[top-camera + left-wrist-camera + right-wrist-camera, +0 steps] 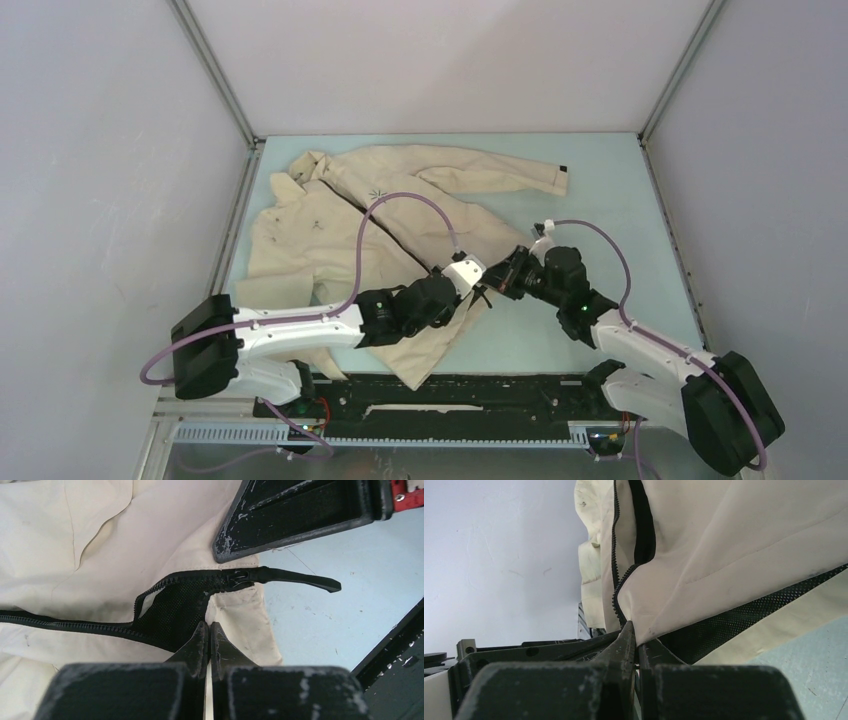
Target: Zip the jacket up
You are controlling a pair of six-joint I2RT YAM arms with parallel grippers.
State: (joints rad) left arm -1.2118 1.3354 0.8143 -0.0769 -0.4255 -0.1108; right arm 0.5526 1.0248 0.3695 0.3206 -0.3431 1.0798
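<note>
The beige jacket [320, 235] lies spread on the light blue table [600, 190], collar at the far left, front open. Its dark zipper [75, 626] runs to the slider [237, 578], whose pull tab [305, 580] sticks out to the right over the table. My left gripper [209, 628] is shut on the jacket's hem just below the slider. My right gripper [636, 632] is shut on a fold of the jacket's front edge beside the zipper teeth [614, 555]. From above both grippers meet at the hem, the left gripper [480, 288] close beside the right gripper [500, 277].
One sleeve with a black cuff tab [562, 168] lies at the far right. A black rail [450, 395] runs along the near table edge. Grey walls close in the left, right and back. Purple cables [400, 197] arch over the jacket.
</note>
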